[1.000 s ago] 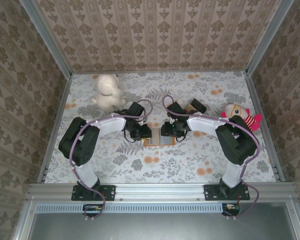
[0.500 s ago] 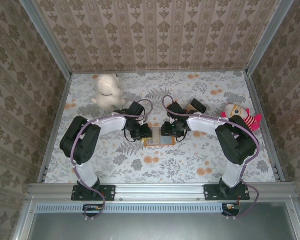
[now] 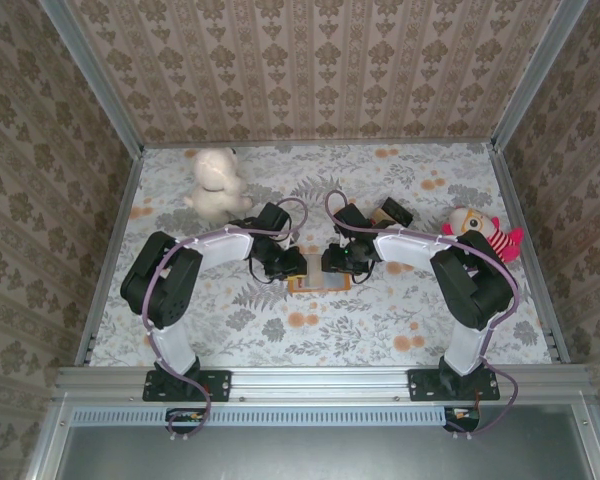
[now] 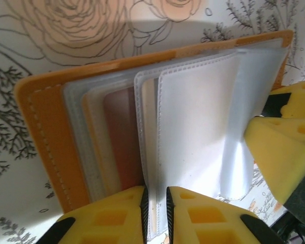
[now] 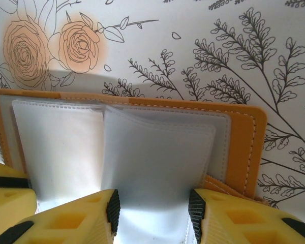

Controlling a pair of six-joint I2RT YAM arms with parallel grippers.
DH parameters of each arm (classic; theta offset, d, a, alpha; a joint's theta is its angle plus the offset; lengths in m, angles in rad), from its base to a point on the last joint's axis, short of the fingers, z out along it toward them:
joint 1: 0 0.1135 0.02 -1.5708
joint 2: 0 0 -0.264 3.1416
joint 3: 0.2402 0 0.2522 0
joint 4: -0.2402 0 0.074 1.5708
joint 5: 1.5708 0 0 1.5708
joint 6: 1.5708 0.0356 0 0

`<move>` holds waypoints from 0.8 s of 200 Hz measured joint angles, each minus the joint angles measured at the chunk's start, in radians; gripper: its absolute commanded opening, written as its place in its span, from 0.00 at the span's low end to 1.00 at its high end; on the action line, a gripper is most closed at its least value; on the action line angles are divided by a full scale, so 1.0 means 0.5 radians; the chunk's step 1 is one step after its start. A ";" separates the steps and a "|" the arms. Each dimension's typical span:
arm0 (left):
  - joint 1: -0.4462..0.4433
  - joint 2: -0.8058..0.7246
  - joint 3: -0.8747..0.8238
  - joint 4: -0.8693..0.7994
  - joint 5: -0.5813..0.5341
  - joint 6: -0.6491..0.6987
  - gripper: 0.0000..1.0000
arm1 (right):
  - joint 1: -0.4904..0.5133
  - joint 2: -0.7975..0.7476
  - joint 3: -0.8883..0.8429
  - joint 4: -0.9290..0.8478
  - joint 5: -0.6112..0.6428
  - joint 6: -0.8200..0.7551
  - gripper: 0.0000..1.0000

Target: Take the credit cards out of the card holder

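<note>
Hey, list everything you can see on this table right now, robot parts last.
White plush bear: one, white, table's far left.
Red-striped plush doll: one, red and pink, far right.
Boxy block: one, brown with dark top, beside right arm.
Orange-tan folding card holder: one, open, centre, clear pocket pages.
Reddish card: one seen, inside a pocket.
Left gripper: one, yellow fingers, part open at a page.
Right gripper: one, yellow fingers, open astride a page.

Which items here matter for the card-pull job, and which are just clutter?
Job: card holder, lying open; reddish card in one of its sleeves.
Lying about: white plush bear; doll in red stripes; brown dark-topped block.
</note>
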 measured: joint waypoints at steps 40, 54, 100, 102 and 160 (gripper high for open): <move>0.011 0.000 0.000 0.089 0.086 -0.002 0.23 | 0.000 0.000 0.000 0.000 -0.002 0.000 0.45; 0.024 0.000 0.000 0.128 0.115 -0.008 0.22 | 0.001 0.000 0.000 0.008 -0.011 0.000 0.45; 0.055 -0.018 -0.023 0.224 0.198 -0.008 0.20 | 0.001 -0.001 0.000 0.016 -0.021 0.001 0.45; 0.055 -0.020 -0.025 0.229 0.208 -0.009 0.20 | 0.001 -0.002 0.000 0.016 -0.021 0.001 0.45; 0.014 -0.035 -0.044 0.349 0.322 -0.048 0.16 | -0.005 -0.195 -0.104 0.008 0.049 0.038 0.45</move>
